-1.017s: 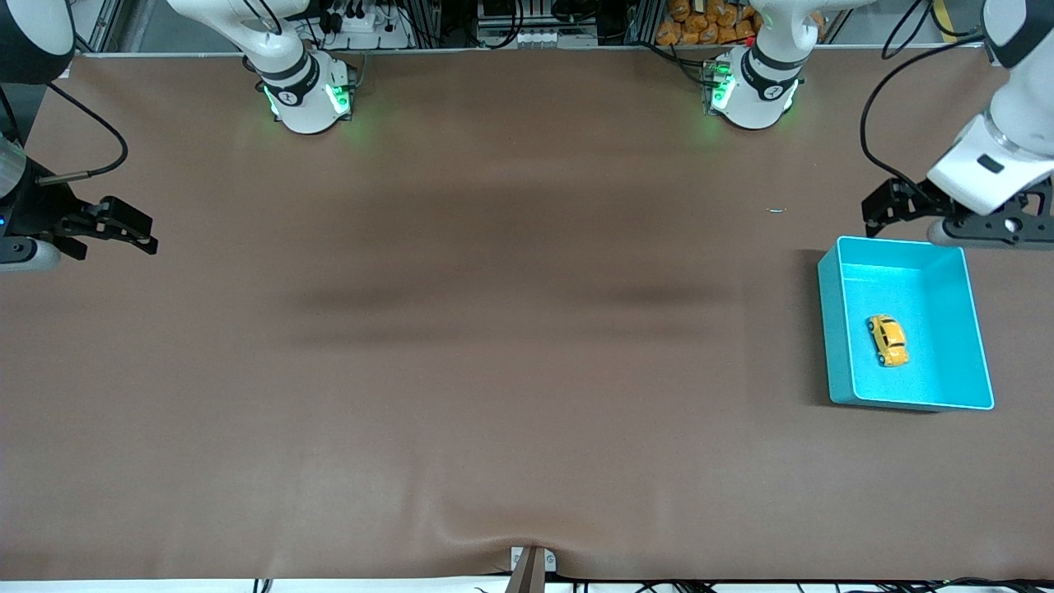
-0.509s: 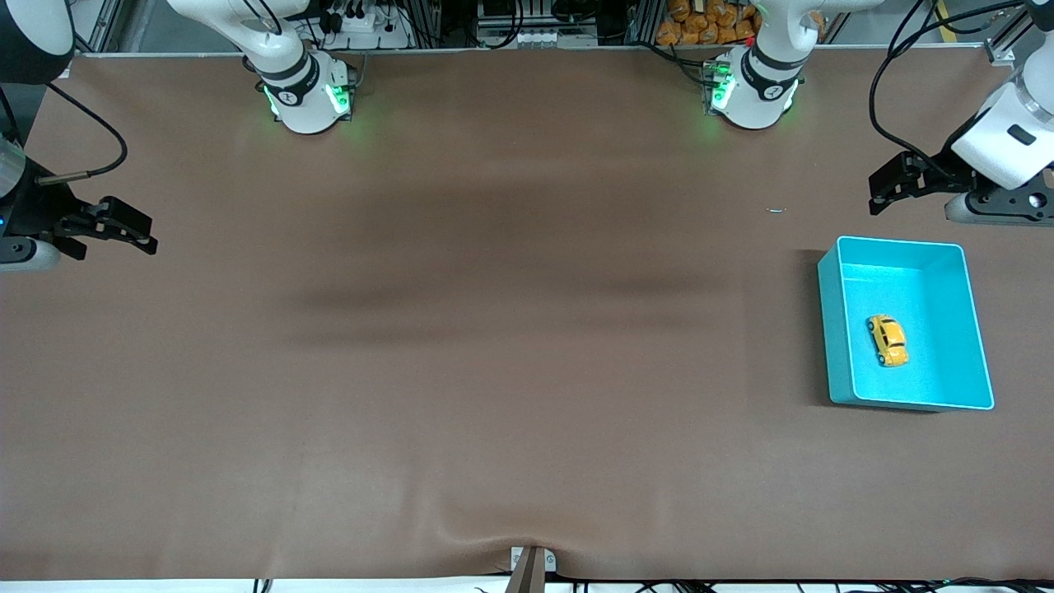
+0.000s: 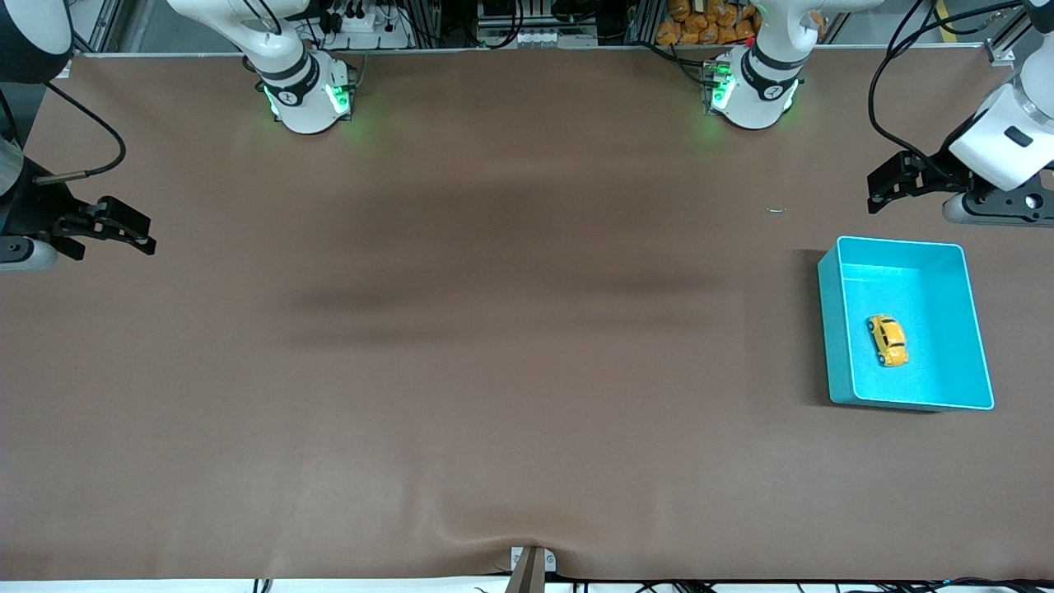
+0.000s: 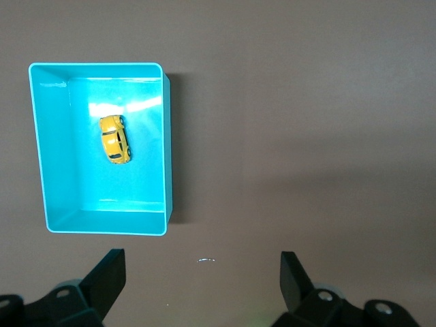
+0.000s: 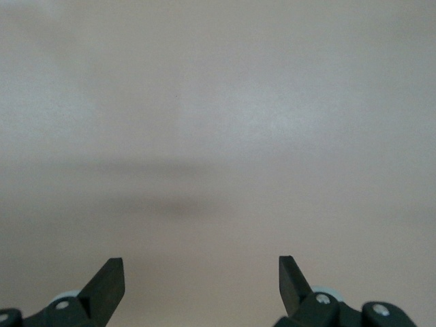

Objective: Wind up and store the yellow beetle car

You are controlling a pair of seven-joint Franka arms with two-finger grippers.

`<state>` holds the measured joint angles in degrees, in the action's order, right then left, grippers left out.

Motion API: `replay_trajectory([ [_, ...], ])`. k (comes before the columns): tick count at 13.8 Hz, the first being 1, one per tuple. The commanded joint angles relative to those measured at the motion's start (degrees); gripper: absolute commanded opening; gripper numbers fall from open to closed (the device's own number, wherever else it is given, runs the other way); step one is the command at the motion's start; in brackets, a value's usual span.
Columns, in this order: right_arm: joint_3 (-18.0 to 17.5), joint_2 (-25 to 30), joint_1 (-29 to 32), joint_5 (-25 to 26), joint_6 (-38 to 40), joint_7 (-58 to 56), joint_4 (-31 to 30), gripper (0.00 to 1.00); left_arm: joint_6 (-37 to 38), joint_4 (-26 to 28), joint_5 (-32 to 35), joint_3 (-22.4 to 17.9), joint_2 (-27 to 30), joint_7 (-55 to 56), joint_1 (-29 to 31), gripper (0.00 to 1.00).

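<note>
The yellow beetle car [image 3: 888, 339] lies on its wheels inside the turquoise bin [image 3: 830, 329] at the left arm's end of the table. In the left wrist view the car [image 4: 114, 139] sits in the middle of the bin [image 4: 167, 143]. My left gripper [image 3: 955, 198] is open and empty, up in the air over the bare mat just off the bin's rim on the bases' side; its fingertips frame the mat in its wrist view [image 4: 202, 264]. My right gripper [image 3: 107, 226] is open and empty at the right arm's end, waiting over bare mat [image 5: 201, 269].
The brown mat [image 3: 494, 329] covers the whole table. A small white fleck [image 3: 776, 210] lies on it beside the bin, also in the left wrist view [image 4: 206, 259]. A mount [image 3: 531, 568] sticks up at the table's near edge.
My left gripper has lifted and pulled away from over the bin's rim toward the bases' side, then nearly stopped. The car, the bin and the right arm have not moved.
</note>
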<state>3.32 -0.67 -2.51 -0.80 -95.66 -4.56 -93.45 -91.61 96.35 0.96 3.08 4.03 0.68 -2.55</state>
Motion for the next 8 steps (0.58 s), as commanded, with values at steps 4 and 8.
replay_trajectory([
  [4,0.1,3.8,-0.5,0.2,2.1,0.7,0.0,1.00,4.2,-4.1,-1.0,-0.8,-0.6,-0.7,-0.8,1.00],
  [8,0.1,4.5,-0.5,0.2,3.0,0.7,-0.1,1.00,4.4,-4.1,-1.0,-0.8,-0.6,-0.7,-0.9,1.00],
])
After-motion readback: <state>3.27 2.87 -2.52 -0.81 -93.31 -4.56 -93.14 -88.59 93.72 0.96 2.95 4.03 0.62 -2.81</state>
